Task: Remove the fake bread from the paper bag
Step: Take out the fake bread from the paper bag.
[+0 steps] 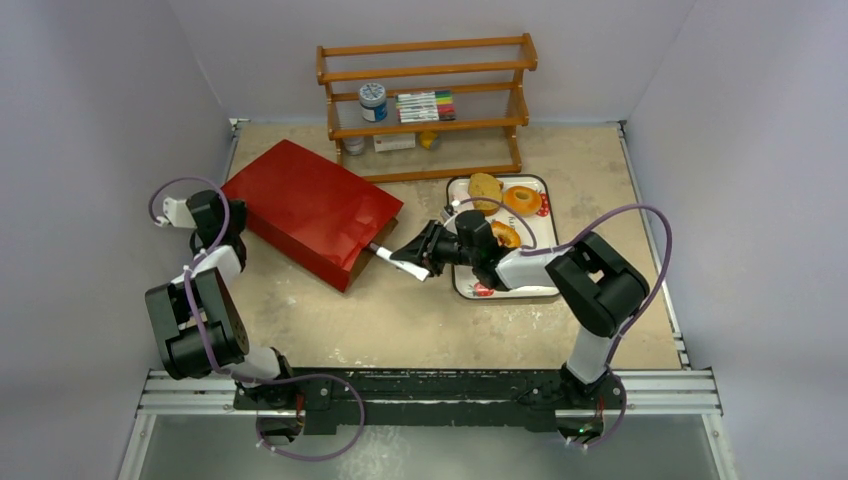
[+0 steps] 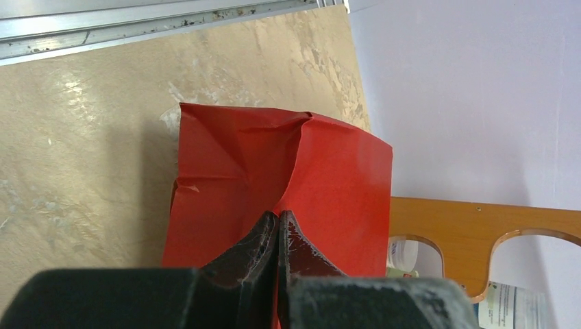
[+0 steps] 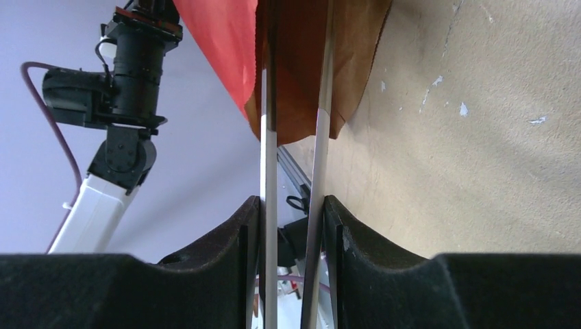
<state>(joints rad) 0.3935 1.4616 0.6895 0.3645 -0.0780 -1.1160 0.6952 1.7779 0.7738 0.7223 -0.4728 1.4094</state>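
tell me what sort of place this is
Probably a robot lab test cell: two arms bolted to a metal rail, plain grey panels boxing in the beige tabletop, props like a slatted wooden rack and white tray of fake bread.

— What is your table carrying?
— Your table [image 1: 420, 320] has a mottled tan top. On its left half you have a red paper bag [image 1: 310, 210] lying flat, mouth turned toward the middle.
— And on the right?
— A white tray [image 1: 470, 285], near the bag's mouth but apart from it. A wooden rack [image 1: 425, 70] stands along the far edge.
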